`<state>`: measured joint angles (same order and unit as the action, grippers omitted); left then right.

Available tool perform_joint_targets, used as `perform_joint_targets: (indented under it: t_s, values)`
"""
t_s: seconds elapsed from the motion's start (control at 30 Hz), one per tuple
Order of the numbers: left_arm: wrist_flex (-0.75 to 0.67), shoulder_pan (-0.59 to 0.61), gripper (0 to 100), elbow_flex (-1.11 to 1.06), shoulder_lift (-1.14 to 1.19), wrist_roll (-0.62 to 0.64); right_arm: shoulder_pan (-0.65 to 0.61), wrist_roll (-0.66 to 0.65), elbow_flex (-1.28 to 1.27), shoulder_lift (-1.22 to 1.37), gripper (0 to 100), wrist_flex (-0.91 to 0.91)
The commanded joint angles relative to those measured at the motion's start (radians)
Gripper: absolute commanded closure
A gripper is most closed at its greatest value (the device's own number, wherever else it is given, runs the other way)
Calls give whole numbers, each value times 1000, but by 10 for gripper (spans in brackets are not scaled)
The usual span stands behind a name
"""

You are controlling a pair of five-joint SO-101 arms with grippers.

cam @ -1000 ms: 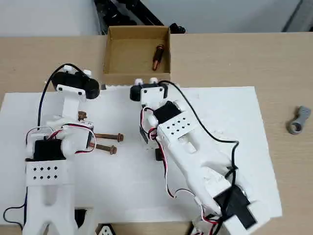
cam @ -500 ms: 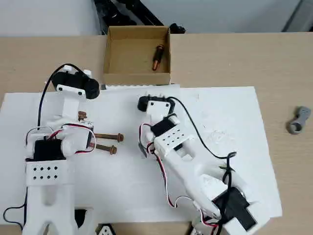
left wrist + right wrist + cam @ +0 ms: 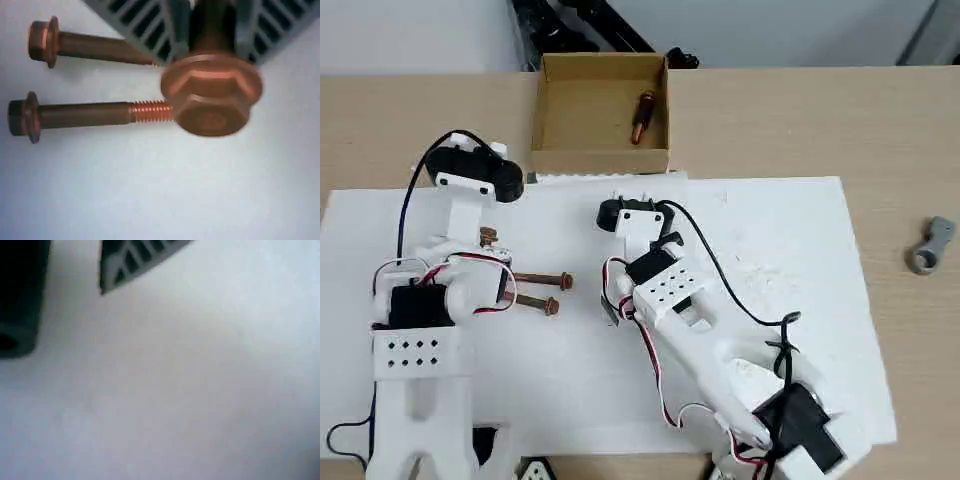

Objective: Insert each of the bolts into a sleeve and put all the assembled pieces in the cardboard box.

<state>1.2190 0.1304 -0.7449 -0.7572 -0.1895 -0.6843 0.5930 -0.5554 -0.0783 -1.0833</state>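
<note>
My left gripper point(image 3: 486, 240) is shut on a copper bolt point(image 3: 211, 95), which it holds upright with the hexagonal head facing the wrist camera. Two more bolts point(image 3: 542, 280) point(image 3: 536, 302) lie side by side on the white sheet just right of that gripper; they are also visible in the left wrist view as the upper bolt point(image 3: 90, 45) and the lower bolt point(image 3: 85, 115). The cardboard box point(image 3: 560, 110) at the back holds one copper assembled piece point(image 3: 645, 115). My right arm point(image 3: 665, 290) hangs over the sheet's middle, a short way in front of the box. One ribbed finger point(image 3: 135, 260) and a dark block point(image 3: 17, 295) show above bare white sheet.
The white sheet point(image 3: 770, 230) covers most of the wooden table. A small grey part point(image 3: 930, 246) lies on the bare wood at the far right. Black equipment stands behind the box.
My right arm has drawn back from the box's front edge toward the middle of the sheet. The left arm and the bolts have stayed put.
</note>
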Motion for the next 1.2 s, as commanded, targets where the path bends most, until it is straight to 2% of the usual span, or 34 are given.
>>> perform_joint_targets:
  t_s: [0.0, 0.17, 0.43, 0.73, 0.9, 1.07, 1.17]
  values:
    - [3, 8, 994, 4, -31, -3, -2, -2, 5, -41, 798, 16]
    - [3, 8, 994, 4, -31, -3, -2, -2, 5, -41, 815, 15]
    - [3, 8, 994, 4, -31, -3, -1, -74, 5, -41, 991, 18]
    - [3, 8, 994, 4, -31, -3, -1, -94, 5, -79, 991, -10]
    - [3, 8, 994, 10, -32, -3, -1, -133, 9, -245, 991, -81]
    - [-5, 8, 994, 36, -34, -2, -1, -270, 9, -526, 991, -163]
    - [-6, 8, 994, 84, -34, 43, -1, -365, 3, -705, 991, -177]
